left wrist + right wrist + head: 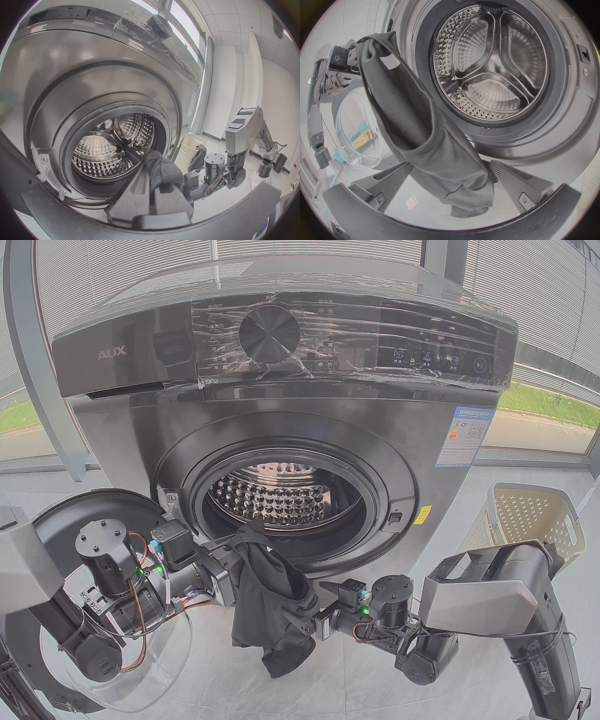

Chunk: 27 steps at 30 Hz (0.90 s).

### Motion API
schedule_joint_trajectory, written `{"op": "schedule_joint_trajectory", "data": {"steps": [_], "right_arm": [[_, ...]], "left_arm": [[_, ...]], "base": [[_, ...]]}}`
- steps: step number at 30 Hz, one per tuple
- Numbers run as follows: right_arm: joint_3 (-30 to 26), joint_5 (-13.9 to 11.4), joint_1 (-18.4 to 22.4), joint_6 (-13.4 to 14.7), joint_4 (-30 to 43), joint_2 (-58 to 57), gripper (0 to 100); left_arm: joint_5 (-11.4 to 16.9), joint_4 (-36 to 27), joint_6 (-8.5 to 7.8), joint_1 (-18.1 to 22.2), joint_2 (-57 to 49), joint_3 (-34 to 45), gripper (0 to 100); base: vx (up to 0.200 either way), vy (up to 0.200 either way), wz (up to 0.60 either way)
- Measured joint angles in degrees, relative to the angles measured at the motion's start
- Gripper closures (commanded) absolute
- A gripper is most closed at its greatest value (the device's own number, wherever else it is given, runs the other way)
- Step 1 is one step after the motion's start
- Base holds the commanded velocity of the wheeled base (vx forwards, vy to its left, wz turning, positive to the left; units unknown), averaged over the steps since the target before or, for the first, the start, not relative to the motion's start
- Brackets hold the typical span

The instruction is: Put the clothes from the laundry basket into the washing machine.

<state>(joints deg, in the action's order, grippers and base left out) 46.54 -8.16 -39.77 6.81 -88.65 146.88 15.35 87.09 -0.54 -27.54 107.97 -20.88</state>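
Observation:
A black garment (269, 596) hangs in front of the washing machine's open drum (281, 496), just below its rim. My left gripper (240, 546) is shut on the garment's top edge; in the left wrist view the fingers (140, 190) pinch a bunched fold of the cloth (162, 170). My right gripper (310, 621) sits low at the garment's right side. In the right wrist view it (450, 170) is open, its fingers (407, 170) spread wide with the hanging cloth (425, 134) between them. The drum (490, 62) looks bare inside.
The machine's round glass door (112, 627) stands swung open at the lower left, behind my left arm. A cream laundry basket (531, 515) stands on the floor to the right of the machine. Grey tiled floor lies below the garment.

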Motion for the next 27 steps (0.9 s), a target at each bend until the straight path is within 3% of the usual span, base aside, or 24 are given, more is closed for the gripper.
{"op": "schedule_joint_trajectory", "data": {"steps": [6, 7, 19, 27], "right_arm": [[1.6, 0.0, 0.1, -0.2, -0.1, 0.6, 0], [1.8, 0.0, 0.1, -0.2, -0.1, 0.7, 100], [0.7, 0.1, 0.0, 0.1, -0.3, 0.0, 100], [-6.8, 0.5, 0.1, 0.5, -0.3, -6.8, 100]], "left_arm": [[0.0, 0.0, 0.13, -0.5, -0.4, 0.3, 100], [0.0, 0.0, 0.21, -0.6, -0.4, 0.4, 100], [0.1, 0.0, 0.29, 0.1, -0.3, 0.4, 100], [0.1, 0.0, 0.32, 1.3, 0.0, 0.8, 100]], "base": [[0.0, 0.0, 0.0], [0.0, 0.0, 0.0], [0.0, 0.0, 0.0], [0.0, 0.0, 0.0]]}}
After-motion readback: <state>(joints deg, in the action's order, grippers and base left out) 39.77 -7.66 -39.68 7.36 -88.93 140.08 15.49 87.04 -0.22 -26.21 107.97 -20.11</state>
